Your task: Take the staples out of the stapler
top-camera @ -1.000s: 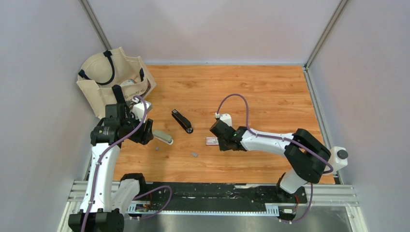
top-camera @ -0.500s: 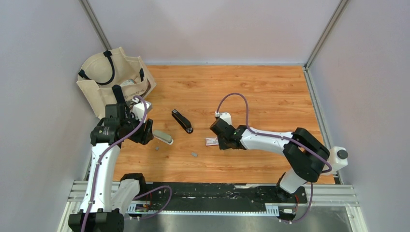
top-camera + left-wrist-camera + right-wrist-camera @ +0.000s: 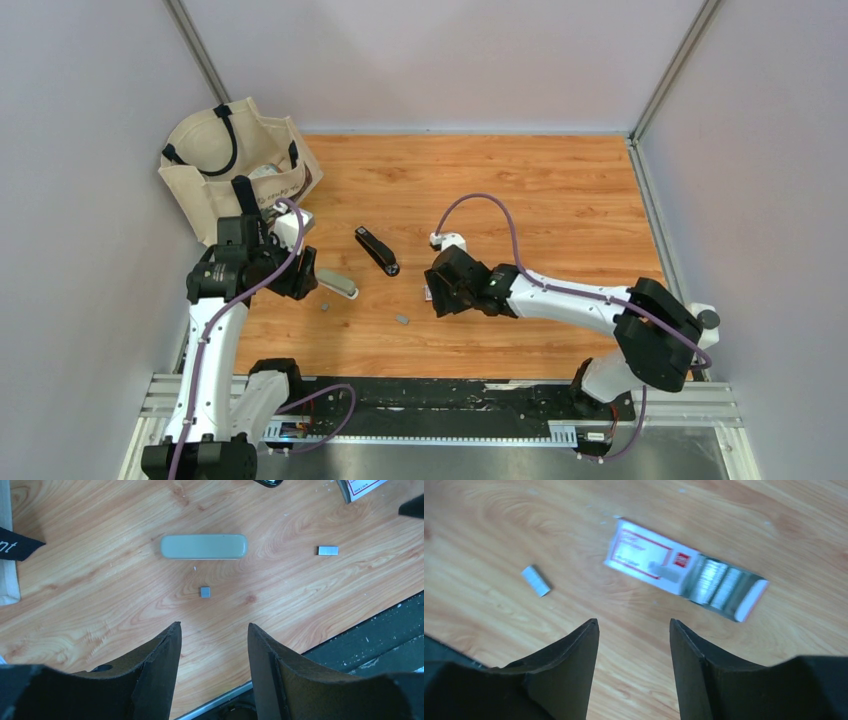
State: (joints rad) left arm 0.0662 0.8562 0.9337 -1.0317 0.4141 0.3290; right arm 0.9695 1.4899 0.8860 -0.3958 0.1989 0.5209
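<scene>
Lying between the arms: the stapler [image 3: 377, 250] rests aslant on the tabletop [image 3: 560, 200], and neither arm touches it.
Loose pieces: the staples [image 3: 205, 592] are out on the wood. One short strip lies just in front of the grey-beige oblong [image 3: 203, 546], and a second [image 3: 328, 550] lies well off to its side.
Left tool [image 3: 212, 627]: released and empty, with its fingers spread. It hangs above the nearer strip, waiting idle.
Right tool [image 3: 633, 625]: also spread wide and gripping nothing. It is poised over the tabletop close to the staple box [image 3: 684, 570], whose open end shows silvery refill rows, with a strip [image 3: 535, 580] off to one side.
Progress: some unloading looks done, since strips lie free. Whether the magazine holds more cannot be told.
</scene>
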